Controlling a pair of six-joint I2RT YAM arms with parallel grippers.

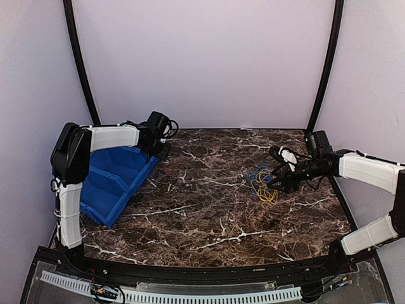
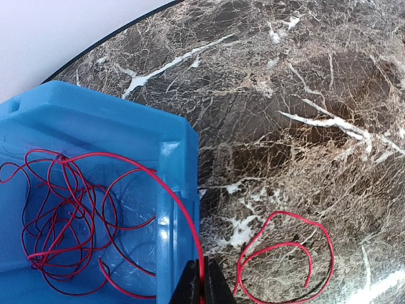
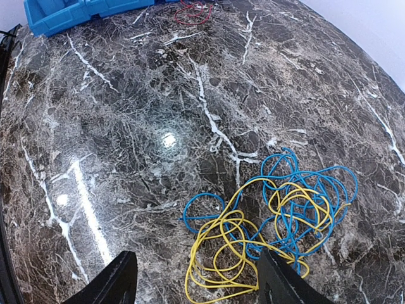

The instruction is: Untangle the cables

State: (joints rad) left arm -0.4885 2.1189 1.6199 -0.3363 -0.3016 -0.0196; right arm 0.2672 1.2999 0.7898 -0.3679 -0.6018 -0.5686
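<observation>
The left claw [image 2: 202,286] is pinched shut on the red cable [image 2: 66,212] right at the wall of the blue bin [image 2: 95,120] — most of that cable lies tangled inside the bin, and a loose loop rests on the marble tabletop [image 2: 304,95] just beside it. The right claw [image 3: 197,269] stands wide with nothing in it, low over the blue cable [image 3: 314,201] and yellow cable [image 3: 215,250] — these two lie snarled together on the tabletop, well apart from the bin.
</observation>
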